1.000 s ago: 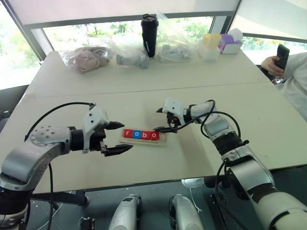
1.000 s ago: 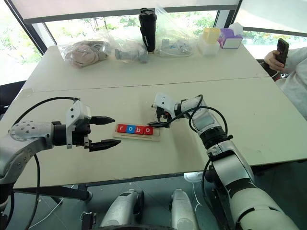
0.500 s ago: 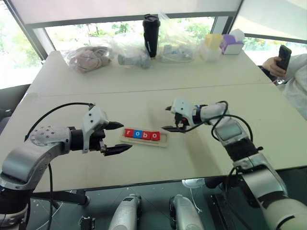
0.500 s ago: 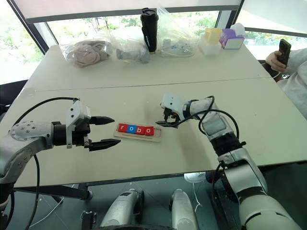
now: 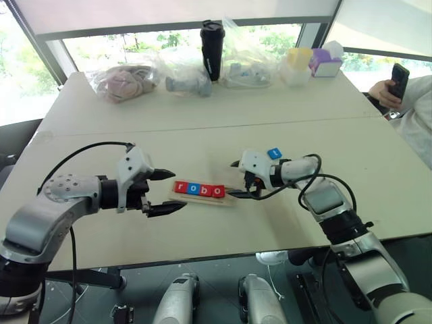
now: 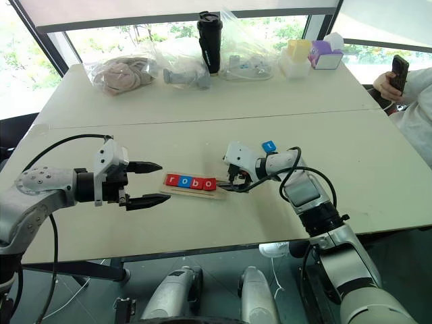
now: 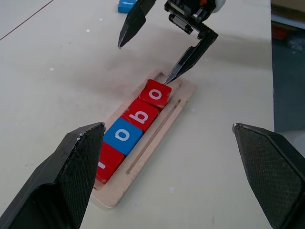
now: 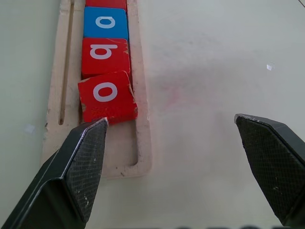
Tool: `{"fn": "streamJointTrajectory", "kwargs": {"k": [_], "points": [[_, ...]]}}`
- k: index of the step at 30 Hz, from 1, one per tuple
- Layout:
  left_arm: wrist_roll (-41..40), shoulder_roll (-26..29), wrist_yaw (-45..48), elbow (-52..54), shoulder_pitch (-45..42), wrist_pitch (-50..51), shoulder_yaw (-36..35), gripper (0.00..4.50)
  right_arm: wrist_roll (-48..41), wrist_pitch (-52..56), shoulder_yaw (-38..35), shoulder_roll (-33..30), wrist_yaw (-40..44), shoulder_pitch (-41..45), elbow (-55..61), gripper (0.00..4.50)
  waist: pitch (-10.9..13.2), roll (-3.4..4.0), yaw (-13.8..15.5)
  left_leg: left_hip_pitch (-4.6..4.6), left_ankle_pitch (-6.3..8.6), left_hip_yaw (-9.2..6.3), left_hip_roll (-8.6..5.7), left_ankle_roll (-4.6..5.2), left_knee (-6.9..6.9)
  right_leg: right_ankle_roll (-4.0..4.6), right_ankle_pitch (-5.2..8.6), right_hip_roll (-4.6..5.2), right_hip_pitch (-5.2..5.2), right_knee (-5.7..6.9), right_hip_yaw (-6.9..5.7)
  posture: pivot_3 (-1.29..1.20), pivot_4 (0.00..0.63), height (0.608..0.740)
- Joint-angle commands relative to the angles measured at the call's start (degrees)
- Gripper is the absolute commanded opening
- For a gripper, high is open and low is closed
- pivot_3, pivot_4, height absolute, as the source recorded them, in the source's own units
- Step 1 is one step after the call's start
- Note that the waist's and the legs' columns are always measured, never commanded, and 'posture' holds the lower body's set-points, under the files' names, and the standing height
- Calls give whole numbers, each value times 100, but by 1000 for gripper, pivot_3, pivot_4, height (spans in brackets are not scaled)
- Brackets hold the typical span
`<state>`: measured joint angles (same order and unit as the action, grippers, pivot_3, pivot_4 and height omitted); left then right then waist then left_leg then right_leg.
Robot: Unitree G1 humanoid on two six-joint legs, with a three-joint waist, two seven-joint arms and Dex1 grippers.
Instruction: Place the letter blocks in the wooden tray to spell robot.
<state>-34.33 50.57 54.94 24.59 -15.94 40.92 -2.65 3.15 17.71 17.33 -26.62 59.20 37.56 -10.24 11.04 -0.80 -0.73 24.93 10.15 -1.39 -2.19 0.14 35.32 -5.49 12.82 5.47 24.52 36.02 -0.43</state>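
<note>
Right gripper (image 5: 237,179) open at tray's (image 5: 202,198) right end; left gripper (image 5: 169,192) open; t block (image 5: 273,153) on table (image 5: 202,128).

Red r (image 7: 106,162), blue o (image 7: 123,135), red b (image 7: 141,113), red o (image 7: 156,93) in pale wooden tray (image 7: 157,138); blue tile (image 5: 273,154) apart.

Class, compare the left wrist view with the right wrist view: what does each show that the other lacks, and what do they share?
Left wrist view, not the right: the open right gripper poised at the tray's far end, and a loose blue letter tile on the table beyond it. Right wrist view, not the left: the tray's bare end slot, unobstructed. Shared: the pale wooden tray holding the blue o tile, the red b tile and the slightly skewed red o tile.
</note>
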Motion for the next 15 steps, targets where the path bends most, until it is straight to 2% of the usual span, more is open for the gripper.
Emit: {"fn": "streamJointTrajectory", "kwargs": {"k": [1,9,13,15], "points": [[19,-7,36,11,-87,-86,-25,4500,-30,-44,23,58,-74,56,115,4402,0,0,-2,0,0,0,0,0,0,0,0,0,0,0,0,0,150,740],[9,-27,14,35,-78,-64,-32,4500,-55,-18,-36,79,-147,146,117,4402,0,0,-2,0,0,0,0,0,0,0,0,0,0,0,0,0,150,740],[-19,7,24,73,-38,-52,-88,4500,-253,238,-481,-249,-171,187,444,4402,0,0,16,0,0,0,0,0,0,0,0,0,0,0,0,0,150,740],[-42,39,42,89,-35,-41,-129,4500,-625,703,-986,-332,-317,185,770,4402,1,-1,20,0,0,0,-2,0,0,0,0,3,-1,-2,0,0,150,740]]}}
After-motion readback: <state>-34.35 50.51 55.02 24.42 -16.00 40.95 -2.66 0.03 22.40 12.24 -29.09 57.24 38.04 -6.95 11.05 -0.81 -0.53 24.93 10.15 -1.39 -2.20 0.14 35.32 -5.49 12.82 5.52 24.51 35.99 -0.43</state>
